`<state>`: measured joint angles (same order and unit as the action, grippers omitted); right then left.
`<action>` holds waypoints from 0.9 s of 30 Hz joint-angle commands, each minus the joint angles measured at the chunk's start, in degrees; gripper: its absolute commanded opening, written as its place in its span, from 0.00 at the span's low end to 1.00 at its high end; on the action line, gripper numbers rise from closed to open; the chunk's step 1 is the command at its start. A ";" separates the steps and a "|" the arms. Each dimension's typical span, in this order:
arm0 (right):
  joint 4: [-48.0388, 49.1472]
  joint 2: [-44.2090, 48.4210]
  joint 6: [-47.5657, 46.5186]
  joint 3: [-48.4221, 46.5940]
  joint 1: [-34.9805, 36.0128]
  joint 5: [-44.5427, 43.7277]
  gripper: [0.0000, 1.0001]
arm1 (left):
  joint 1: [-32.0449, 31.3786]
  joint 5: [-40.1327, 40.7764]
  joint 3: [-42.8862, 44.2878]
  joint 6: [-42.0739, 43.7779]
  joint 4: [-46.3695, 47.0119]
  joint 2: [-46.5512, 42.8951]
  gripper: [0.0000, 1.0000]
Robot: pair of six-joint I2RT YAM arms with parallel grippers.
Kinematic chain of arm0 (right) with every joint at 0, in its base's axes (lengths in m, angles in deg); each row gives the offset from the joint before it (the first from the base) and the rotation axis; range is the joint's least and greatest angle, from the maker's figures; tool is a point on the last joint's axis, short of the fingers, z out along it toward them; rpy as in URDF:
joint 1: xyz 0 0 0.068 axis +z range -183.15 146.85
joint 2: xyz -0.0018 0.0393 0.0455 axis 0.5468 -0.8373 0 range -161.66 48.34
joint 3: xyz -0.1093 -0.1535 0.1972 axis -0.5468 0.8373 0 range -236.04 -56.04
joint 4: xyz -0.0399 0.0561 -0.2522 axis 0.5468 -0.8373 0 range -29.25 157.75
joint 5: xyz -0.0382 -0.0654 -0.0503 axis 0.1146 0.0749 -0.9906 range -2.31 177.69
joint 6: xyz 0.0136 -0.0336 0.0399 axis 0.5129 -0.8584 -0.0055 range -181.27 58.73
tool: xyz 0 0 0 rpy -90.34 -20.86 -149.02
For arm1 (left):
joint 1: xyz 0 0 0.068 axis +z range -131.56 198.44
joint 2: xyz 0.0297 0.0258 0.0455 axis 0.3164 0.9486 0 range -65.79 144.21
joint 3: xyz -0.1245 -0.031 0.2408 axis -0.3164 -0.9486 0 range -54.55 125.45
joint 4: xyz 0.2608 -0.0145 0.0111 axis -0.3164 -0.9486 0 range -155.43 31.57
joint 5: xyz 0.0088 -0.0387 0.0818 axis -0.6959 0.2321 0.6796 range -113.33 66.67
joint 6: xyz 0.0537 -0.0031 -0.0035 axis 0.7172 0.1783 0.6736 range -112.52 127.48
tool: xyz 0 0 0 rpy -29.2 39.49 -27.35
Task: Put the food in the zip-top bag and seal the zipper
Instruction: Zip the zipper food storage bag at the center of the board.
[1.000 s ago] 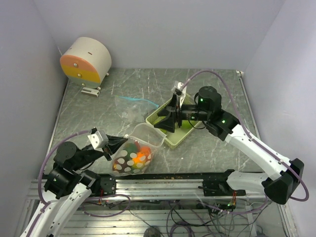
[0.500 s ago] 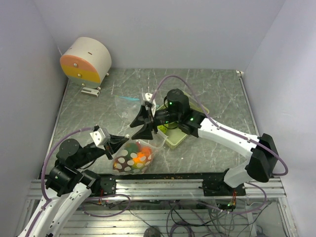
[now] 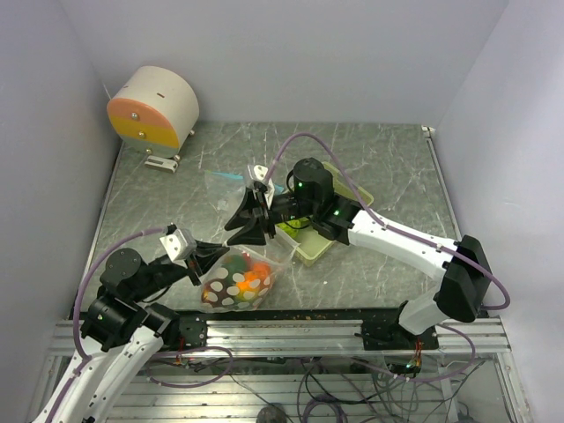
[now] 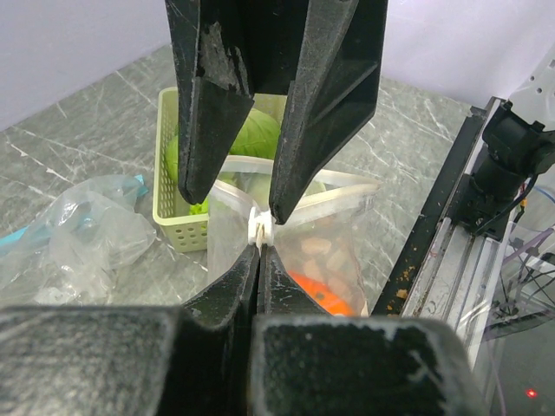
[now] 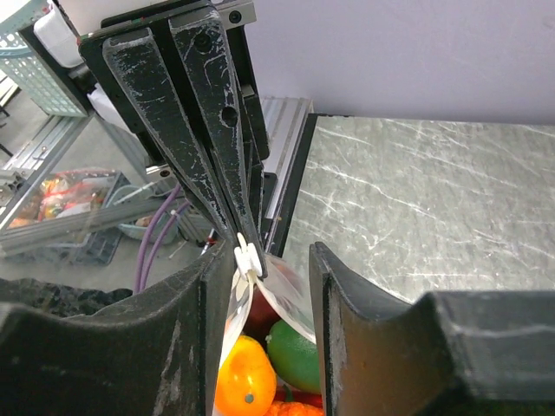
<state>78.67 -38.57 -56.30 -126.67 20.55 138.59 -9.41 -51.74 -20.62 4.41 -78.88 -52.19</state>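
Note:
The zip-top bag (image 3: 236, 282) hangs from my left gripper (image 3: 220, 250), which is shut on the bag's top edge just behind the white zipper slider (image 4: 260, 227). Inside the bag lie food pieces: an orange one (image 5: 247, 377), a green one (image 5: 295, 355) and a dark maroon one (image 5: 260, 308). My right gripper (image 5: 264, 260) is open, with one finger on each side of the slider (image 5: 247, 258) and the bag's mouth. More green food (image 4: 256, 134) sits in the pale basket (image 3: 313, 248).
A crumpled clear plastic bag (image 3: 231, 182) with a blue strip lies to the left of the basket. A white and orange drum (image 3: 154, 110) stands at the back left. The metal rail (image 3: 291, 328) runs along the near table edge.
My right arm has swung left from the basket to the bag's mouth, and its jaws have narrowed around the slider. The left gripper still holds the bag in the same place.

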 commanded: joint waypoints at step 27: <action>-6.35 0.07 -1.39 -0.75 1.12 -4.47 0.00 | -0.18 2.24 1.75 -1.41 -0.71 -1.56 0.07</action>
<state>75.30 -39.25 -56.06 -126.69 21.68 136.99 -9.41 -50.27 -20.62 3.71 -79.90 -52.82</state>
